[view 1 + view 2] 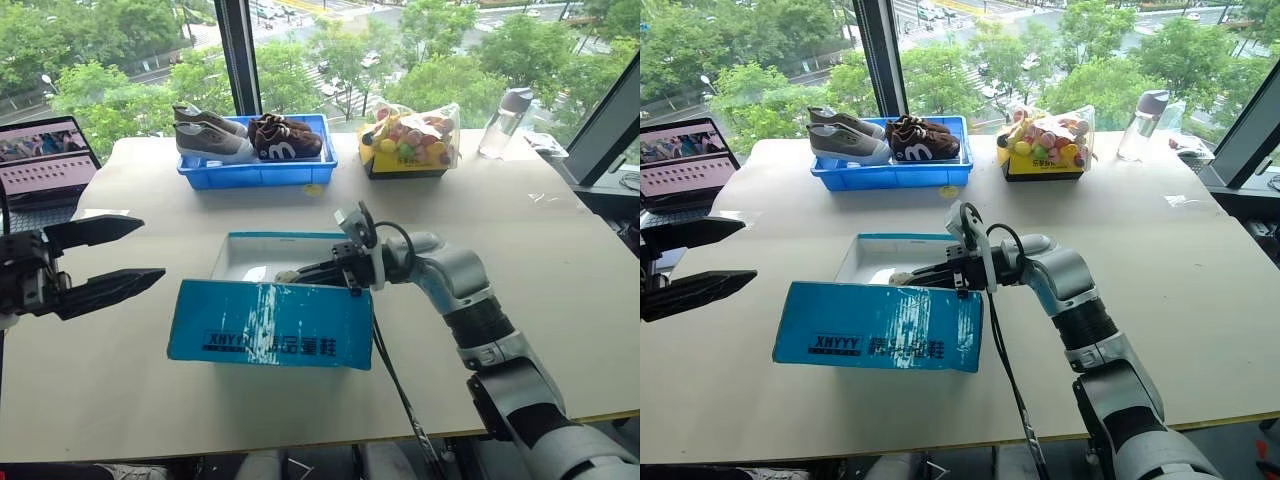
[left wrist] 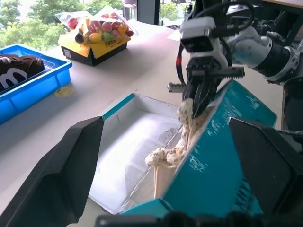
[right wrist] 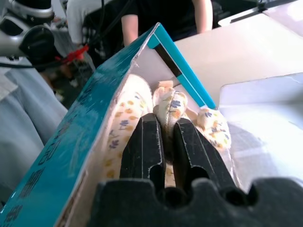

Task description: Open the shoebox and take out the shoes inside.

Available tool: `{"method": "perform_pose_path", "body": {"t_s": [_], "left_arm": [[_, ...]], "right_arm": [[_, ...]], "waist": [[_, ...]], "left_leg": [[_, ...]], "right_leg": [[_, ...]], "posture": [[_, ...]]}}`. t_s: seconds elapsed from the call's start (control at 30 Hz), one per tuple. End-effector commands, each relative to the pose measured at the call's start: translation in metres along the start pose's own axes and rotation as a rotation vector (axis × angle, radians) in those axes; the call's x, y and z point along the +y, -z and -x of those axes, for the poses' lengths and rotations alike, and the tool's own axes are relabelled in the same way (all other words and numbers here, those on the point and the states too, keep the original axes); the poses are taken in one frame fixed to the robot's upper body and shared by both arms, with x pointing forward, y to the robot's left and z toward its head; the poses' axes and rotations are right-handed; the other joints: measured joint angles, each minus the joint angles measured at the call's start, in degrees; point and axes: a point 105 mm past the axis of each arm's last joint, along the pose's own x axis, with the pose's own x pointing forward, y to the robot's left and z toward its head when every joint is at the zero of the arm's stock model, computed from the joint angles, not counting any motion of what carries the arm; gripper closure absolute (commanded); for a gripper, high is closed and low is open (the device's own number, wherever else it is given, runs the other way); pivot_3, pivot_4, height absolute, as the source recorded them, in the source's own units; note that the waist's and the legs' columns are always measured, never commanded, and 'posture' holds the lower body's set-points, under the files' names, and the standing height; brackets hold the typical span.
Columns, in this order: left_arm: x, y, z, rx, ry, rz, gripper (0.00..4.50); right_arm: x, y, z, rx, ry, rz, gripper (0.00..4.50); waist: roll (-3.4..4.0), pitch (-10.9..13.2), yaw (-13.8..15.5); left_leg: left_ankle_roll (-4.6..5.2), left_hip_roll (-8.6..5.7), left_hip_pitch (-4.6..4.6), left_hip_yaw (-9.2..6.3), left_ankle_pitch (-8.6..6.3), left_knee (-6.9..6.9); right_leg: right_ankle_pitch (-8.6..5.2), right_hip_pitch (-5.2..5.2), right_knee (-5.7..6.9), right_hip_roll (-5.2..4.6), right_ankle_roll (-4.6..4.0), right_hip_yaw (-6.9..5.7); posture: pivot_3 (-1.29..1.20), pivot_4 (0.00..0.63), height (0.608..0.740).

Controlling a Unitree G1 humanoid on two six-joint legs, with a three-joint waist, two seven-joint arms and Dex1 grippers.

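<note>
The bright blue shoebox [image 1: 270,325] stands open in the middle of the table, its lettered panel facing me and its white inside [image 1: 245,258] showing behind. My right gripper [image 1: 292,275] reaches into the box from the right, shut on a cream-white shoe [image 2: 185,124] with a small dotted pattern. That shoe [image 3: 166,105] is pinched between the black fingers [image 3: 142,146], against the box's front wall. A second cream shoe [image 3: 210,125] lies beside it. My left gripper [image 1: 148,250] hovers to the left of the box, open and holding nothing.
A blue plastic tray [image 1: 258,172] at the back holds a grey pair and a brown pair. A bag of snacks on a yellow box [image 1: 410,140] and a bottle [image 1: 503,122] stand back right, a laptop [image 1: 45,160] back left. A person [image 3: 156,19] stands on my side of the table.
</note>
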Motion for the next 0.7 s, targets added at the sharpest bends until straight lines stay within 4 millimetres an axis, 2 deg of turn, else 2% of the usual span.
{"method": "perform_pose_path", "body": {"t_s": [0.03,0.17,0.27,0.33,0.43,0.53,0.6,0.63,0.7], "left_arm": [[-0.002,-0.010,0.002,-0.018,0.000,-0.051,0.00],[-0.001,-0.009,0.001,-0.018,0.002,-0.049,0.00],[-0.001,-0.007,0.000,-0.021,0.006,-0.044,0.00],[-0.001,-0.007,0.000,-0.021,0.007,-0.042,0.00],[-0.001,-0.005,-0.001,-0.017,0.010,-0.040,0.00],[0.000,-0.003,-0.004,-0.014,0.017,-0.038,0.00],[0.000,-0.003,-0.005,-0.015,0.020,-0.038,0.00],[0.000,-0.004,-0.005,-0.016,0.023,-0.038,0.00],[0.001,-0.004,-0.005,-0.017,0.026,-0.038,0.00]], "right_arm": [[-0.004,-0.045,0.006,-0.102,0.056,0.190,4.46],[-0.016,-0.063,0.008,-0.131,0.143,0.306,4.46],[-0.029,-0.080,0.012,-0.123,0.259,0.491,4.46],[-0.033,-0.080,0.011,-0.075,0.286,0.591,4.46],[-0.018,-0.052,0.000,0.041,0.158,0.605,4.46],[0.010,-0.021,-0.006,0.101,-0.026,0.443,4.46],[0.026,0.004,-0.003,0.184,-0.112,0.306,4.46],[0.015,0.014,-0.005,0.214,-0.043,0.331,4.46],[-0.011,0.021,-0.009,0.250,0.127,0.414,4.46]], "waist": [[0.00,0.00,-0.07],[0.00,0.00,-0.12],[0.01,0.01,-0.31],[0.01,0.01,-0.46],[0.01,0.00,-0.50],[0.00,0.00,-0.47],[0.01,0.00,-0.44],[0.01,0.01,-0.40],[0.00,0.00,-0.79]], "left_leg": [[0.00,0.00,-0.03,0.00,0.00,0.00],[-0.01,-0.01,-0.06,-0.03,0.00,0.00],[-0.01,-0.01,-0.07,-0.03,0.00,0.00],[-0.01,-0.02,-0.09,-0.02,0.00,0.00],[-0.02,-0.01,-0.15,-0.02,-0.01,-0.04],[-0.02,0.01,-0.18,-0.07,-0.02,-0.09],[-0.01,0.01,-0.25,-0.10,-0.03,-0.08],[-0.01,-0.01,-0.31,-0.10,-0.03,-0.06],[-0.01,-0.02,-0.35,-0.09,-0.03,-0.01]], "right_leg": [[0.00,-0.04,0.00,0.00,0.00,0.00],[0.00,-0.03,-0.03,0.00,0.00,-0.02],[0.00,-0.05,-0.02,0.00,0.00,-0.01],[0.00,-0.08,-0.02,0.00,0.00,-0.01],[0.00,-0.13,-0.02,0.00,0.00,-0.02],[0.00,-0.10,0.01,0.00,0.00,-0.04],[0.00,-0.12,0.06,-0.01,-0.01,-0.04],[0.01,-0.18,0.05,-0.02,-0.01,-0.04],[0.01,-0.26,0.04,-0.04,-0.01,-0.03]], "posture": [[0.00,0.150,0.740],[0.00,0.150,0.740],[0.00,0.150,0.740],[0.00,0.150,0.740],[0.00,0.150,0.740],[0.00,0.150,0.740],[0.00,0.150,0.740],[0.00,0.150,0.740],[0.00,0.150,0.740]]}}
